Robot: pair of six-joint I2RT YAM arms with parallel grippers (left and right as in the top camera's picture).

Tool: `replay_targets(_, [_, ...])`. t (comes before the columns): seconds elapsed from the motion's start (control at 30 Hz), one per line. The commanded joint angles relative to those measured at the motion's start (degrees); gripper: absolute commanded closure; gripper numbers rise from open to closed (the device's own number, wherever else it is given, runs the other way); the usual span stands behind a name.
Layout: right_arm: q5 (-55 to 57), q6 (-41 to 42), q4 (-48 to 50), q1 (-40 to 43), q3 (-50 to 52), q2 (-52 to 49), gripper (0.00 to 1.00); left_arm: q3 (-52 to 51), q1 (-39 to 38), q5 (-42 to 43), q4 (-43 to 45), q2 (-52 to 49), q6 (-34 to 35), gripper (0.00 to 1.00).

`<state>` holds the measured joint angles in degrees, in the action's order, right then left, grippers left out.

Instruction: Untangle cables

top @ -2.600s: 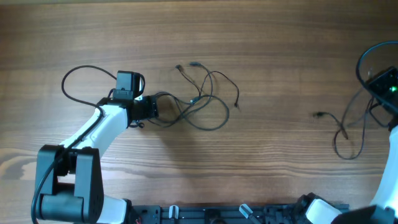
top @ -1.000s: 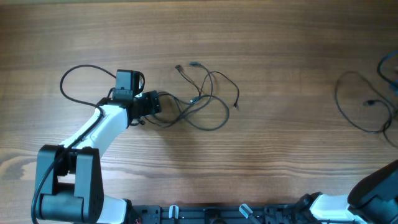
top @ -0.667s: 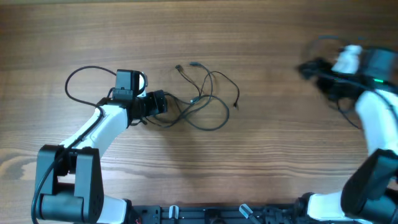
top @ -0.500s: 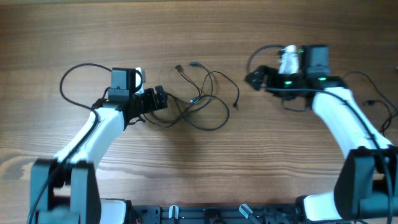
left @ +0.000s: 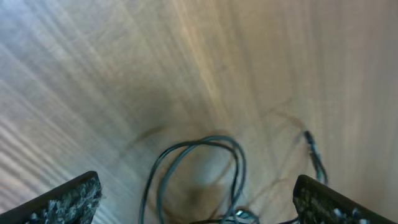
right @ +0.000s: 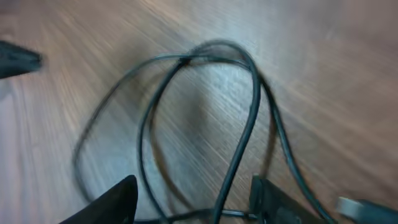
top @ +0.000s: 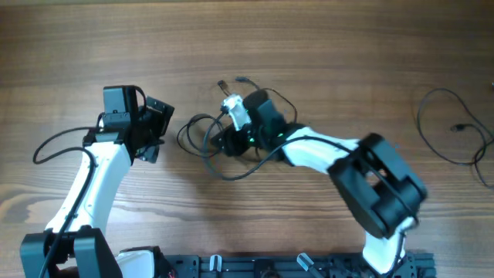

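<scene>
The cables (top: 202, 117) lie as a loose tangle of thin black loops at the table's middle. My right gripper (top: 225, 142) is down in the tangle. In the right wrist view its jaws (right: 193, 206) stand partly apart, with a dark strand (right: 244, 149) running between the fingers (right: 112, 202); nothing is pinched. My left gripper (top: 157, 130) is open just left of the tangle and apart from it. The left wrist view shows its fingers (left: 68, 199) wide apart around (left: 199, 206), and cable loops (left: 205, 146) on the wood ahead.
Another thin black cable (top: 460, 127) lies in a loop at the table's far right edge. The left arm's thicker black lead (top: 54, 144) curves over the wood at the left. The right arm (top: 370, 181) stretches across the middle front.
My right arm has swung from the far right into the tangle, and its jaws have opened partway. My left gripper has backed off leftward from the tangle and opened fully.
</scene>
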<state>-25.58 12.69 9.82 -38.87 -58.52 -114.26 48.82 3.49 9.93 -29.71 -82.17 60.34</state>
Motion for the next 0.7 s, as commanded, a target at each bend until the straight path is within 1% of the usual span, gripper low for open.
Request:
replay_targets(0.0, [4.6,4.4,1.9,-1.4,-0.3,-2.5,0.46,0.3,0.1,-0.5,-3.4,0.2,1.4,0.00])
replay_targets(0.03, [7.0,6.1,1.5,-1.7,-0.3,-2.6,0.53,0.3,0.1,-0.3,-4.8,0.2,1.4,0.00])
replay_targets(0.07, [8.7,7.0,1.2,-1.7,-0.3,-2.6,0.66,0.3,0.1,-0.2,-6.3,0.2,1.4,0.00])
replay_targets(0.1, [8.7,7.0,1.3,-1.7,-0.3,-2.6,0.79,0.3,0.1,0.6,-7.6,0.2,1.4,0.04])
replay_targets(0.13, [8.6,7.8,1.6,-1.7,-0.3,-2.6,0.94,0.3,0.1,1.9,-8.9,0.2,1.4,0.11])
replay_targets(0.17, [8.7,9.6,2.2,-1.7,-0.3,-2.6,0.95,0.3,-0.3,2.8,-9.9,0.1,1.4,0.14])
replay_targets(0.2, [8.7,11.1,2.9,-1.6,-0.3,-2.6,0.96,0.2,-1.5,2.8,-10.7,-0.1,0.8,0.23])
replay_targets(0.23, [8.6,11.5,3.1,-1.6,-0.3,-2.6,0.95,0.1,-2.3,2.9,-10.7,-0.2,0.3,0.30])
replay_targets(0.33, [8.7,11.5,2.6,-1.6,-0.3,-2.6,0.96,-0.1,-5.7,2.9,-10.6,-0.7,0.3,0.35])
replay_targets(0.37, [8.7,11.5,2.6,-1.6,-0.3,-2.6,0.95,-0.1,-7.3,2.9,-10.7,-1.4,0.4,0.42])
replay_targets(0.4, [8.7,11.5,2.6,-1.6,-0.3,-2.6,0.95,-0.1,-8.2,2.8,-10.6,-2.1,1.2,0.44])
replay_targets(0.43, [8.7,11.5,2.6,-1.6,-0.3,-2.6,0.95,-0.1,-8.9,2.2,-10.7,-3.6,3.3,0.43])
replay_targets(0.5, [8.7,11.5,2.5,-1.6,-0.3,-2.6,0.95,-0.1,-9.3,2.3,-9.9,-6.6,3.8,0.39])
replay_targets(0.57, [8.7,11.5,2.5,-1.6,-0.3,-2.6,0.95,-0.1,-9.3,2.2,-8.6,-10.1,3.8,0.41])
replay_targets(0.6, [8.7,11.5,2.5,-1.6,-0.3,-2.6,0.95,-0.1,-9.3,2.1,-7.0,-11.6,3.5,0.48])
replay_targets(0.67, [8.2,11.5,3.1,-1.5,-0.3,-2.2,0.96,-0.1,-9.3,2.0,-1.9,-14.4,3.5,0.78])
